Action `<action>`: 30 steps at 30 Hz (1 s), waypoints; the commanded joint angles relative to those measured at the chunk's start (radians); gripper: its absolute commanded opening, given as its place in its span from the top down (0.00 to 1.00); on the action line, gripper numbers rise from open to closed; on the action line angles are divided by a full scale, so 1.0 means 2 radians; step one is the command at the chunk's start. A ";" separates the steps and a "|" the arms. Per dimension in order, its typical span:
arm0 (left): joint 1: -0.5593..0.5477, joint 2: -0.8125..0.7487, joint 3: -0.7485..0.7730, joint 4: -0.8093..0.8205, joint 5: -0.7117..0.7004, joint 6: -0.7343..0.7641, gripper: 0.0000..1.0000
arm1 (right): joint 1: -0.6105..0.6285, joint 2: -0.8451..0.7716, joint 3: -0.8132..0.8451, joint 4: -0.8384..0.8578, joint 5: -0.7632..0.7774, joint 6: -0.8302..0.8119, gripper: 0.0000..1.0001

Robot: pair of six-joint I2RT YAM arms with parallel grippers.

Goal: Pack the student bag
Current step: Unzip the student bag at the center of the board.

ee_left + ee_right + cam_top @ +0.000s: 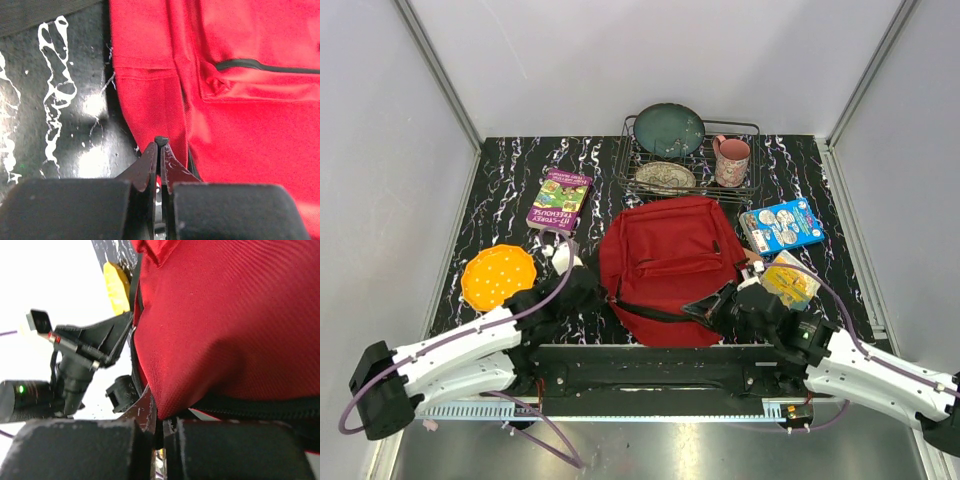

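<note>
Nearest to me, at the near edge of the table (500, 200), both of my arms reach the student bag (665, 250). The left gripper (160, 145) sits at the bag's left near side. Its fingers are pressed tight together. A small dark bit shows at the tips, but I cannot tell if it is part of the bag. The right gripper (159, 415) is at the bag's right near corner. Its fingers are tight together too, and they look like they pinch the red cloth just by the black zipper.

The bag lies flat in the middle of the table, close to the near edge. I see a partly open mouth on it, and nothing is inside that I can see. So I think the packing has hardly begun. The bag has to be opened wider first.

The things to pack lie outside. An orange plate (498, 277) is by the left edge. A yellow packet (790, 280) and a blue box (782, 226) are by the right edge. A green and purple book (560, 199) lies further back on the left. At the far edge stands a wire rack (752, 128) with a dark green plate (669, 129), a spotted dish (665, 177) and a pink mug (731, 160).

The table top is black with white squiggly lines. Plain pale walls with metal posts stand around it on three sides.
</note>
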 commanded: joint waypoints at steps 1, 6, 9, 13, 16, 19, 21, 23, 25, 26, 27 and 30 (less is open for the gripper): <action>0.064 0.053 -0.003 -0.029 -0.048 0.098 1.00 | -0.008 0.000 0.050 -0.036 0.019 -0.106 1.00; 0.091 0.111 0.021 0.001 -0.037 0.129 1.00 | -0.008 0.048 0.055 -0.006 -0.039 -0.144 1.00; 0.105 0.144 0.039 0.009 -0.044 0.147 1.00 | -0.007 0.051 0.058 0.017 -0.053 -0.160 1.00; 0.125 0.175 0.058 0.028 -0.038 0.170 1.00 | -0.007 0.056 0.086 0.016 -0.063 -0.198 1.00; 0.132 0.182 0.064 0.054 -0.034 0.190 1.00 | -0.008 0.066 0.109 0.001 -0.081 -0.222 1.00; 0.141 0.195 0.068 0.086 -0.007 0.213 1.00 | -0.007 0.067 0.117 -0.004 -0.084 -0.229 1.00; 0.145 0.205 0.075 0.090 -0.005 0.218 1.00 | -0.007 0.070 0.126 -0.003 -0.083 -0.238 1.00; 0.149 0.218 0.079 0.091 0.003 0.224 1.00 | -0.007 0.080 0.134 -0.003 -0.082 -0.249 1.00; 0.151 0.214 0.086 0.084 0.017 0.228 1.00 | -0.008 0.092 0.146 -0.004 -0.072 -0.248 1.00; 0.150 0.206 0.085 0.083 0.024 0.232 0.90 | -0.008 0.100 0.150 -0.004 -0.068 -0.251 1.00; 0.150 0.194 0.085 0.081 0.029 0.233 0.84 | -0.008 0.109 0.162 -0.006 -0.055 -0.254 1.00; 0.150 0.123 0.069 0.083 0.053 0.237 0.23 | -0.008 0.155 0.196 -0.009 -0.048 -0.271 1.00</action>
